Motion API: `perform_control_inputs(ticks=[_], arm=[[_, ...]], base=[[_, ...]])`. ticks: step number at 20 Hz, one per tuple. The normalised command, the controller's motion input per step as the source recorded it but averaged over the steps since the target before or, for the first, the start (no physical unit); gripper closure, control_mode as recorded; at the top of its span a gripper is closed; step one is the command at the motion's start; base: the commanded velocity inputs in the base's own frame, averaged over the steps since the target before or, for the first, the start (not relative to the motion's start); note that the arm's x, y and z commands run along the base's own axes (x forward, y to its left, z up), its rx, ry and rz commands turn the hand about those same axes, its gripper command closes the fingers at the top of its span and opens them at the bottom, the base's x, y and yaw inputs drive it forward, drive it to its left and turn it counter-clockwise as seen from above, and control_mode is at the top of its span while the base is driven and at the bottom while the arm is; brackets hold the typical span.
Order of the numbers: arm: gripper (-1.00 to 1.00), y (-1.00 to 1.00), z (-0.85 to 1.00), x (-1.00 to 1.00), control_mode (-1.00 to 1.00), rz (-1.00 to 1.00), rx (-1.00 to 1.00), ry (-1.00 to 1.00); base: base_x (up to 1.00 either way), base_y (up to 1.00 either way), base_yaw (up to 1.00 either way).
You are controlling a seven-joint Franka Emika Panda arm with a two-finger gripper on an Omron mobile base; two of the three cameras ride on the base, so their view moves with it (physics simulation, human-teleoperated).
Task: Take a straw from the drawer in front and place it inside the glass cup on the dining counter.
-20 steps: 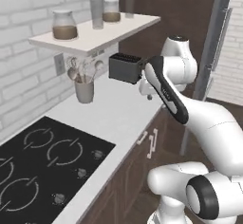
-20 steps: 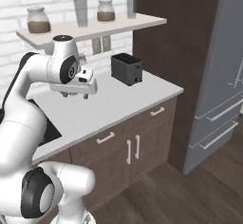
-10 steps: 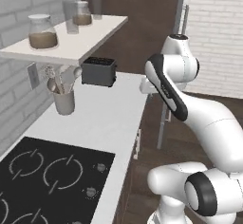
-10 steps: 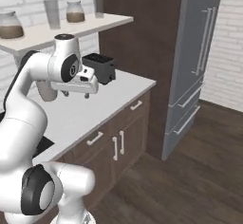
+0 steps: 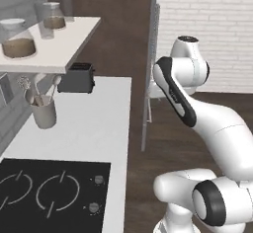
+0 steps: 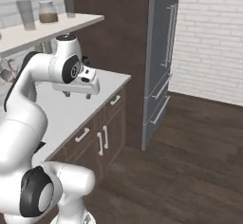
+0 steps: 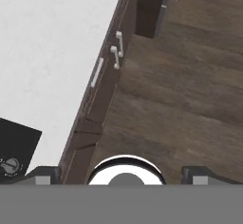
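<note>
My gripper (image 6: 78,94) hangs open above the floor beside the white cooktop counter (image 6: 71,111), nothing between its fingers. In the hand view the gripper (image 7: 122,173) looks down past the counter's edge onto the wooden floor, its jaws wide apart and empty. Below that edge run dark brown drawer fronts with slim white bar handles (image 6: 82,134) (image 7: 97,72); they are shut, and I cannot tell whether one is the task's drawer. The straw, the glass cup and the dining counter are out of view.
A black toaster (image 5: 76,79), a grey utensil holder (image 5: 44,112) and a black cooktop (image 5: 44,192) sit on the counter under a shelf (image 5: 54,44) with jars. A tall grey fridge (image 6: 161,61) stands to the right. Open wooden floor (image 6: 190,161) lies beyond.
The whole picture has shifted: the base has turned right, sliding counter and shelf leftward and bringing fridge, brick wall and floor in. The gripper stays open and empty.
</note>
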Motion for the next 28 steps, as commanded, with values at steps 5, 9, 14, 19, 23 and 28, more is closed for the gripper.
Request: perform_control_inputs(ticks=[5, 9, 14, 19, 23, 28], arm=[[-1.00, 0.00, 0.00, 0.00, 1.00, 0.00, 0.00, 0.00], [-1.00, 0.00, 0.00, 0.00, 1.00, 0.00, 0.00, 0.00], [-1.00, 0.00, 0.00, 0.00, 1.00, 0.00, 0.00, 0.00], [-1.00, 0.00, 0.00, 0.00, 1.00, 0.00, 0.00, 0.00], [-1.00, 0.00, 0.00, 0.00, 1.00, 0.00, 0.00, 0.00], [-1.00, 0.00, 0.00, 0.00, 1.00, 0.00, 0.00, 0.00]], base=[[-0.01, -0.92, -0.15], [-0.01, -0.87, -0.09], [0.00, -0.53, -0.07], [0.00, 0.12, -0.06], [0.00, 0.76, -0.06], [0.00, 1.00, -0.08]])
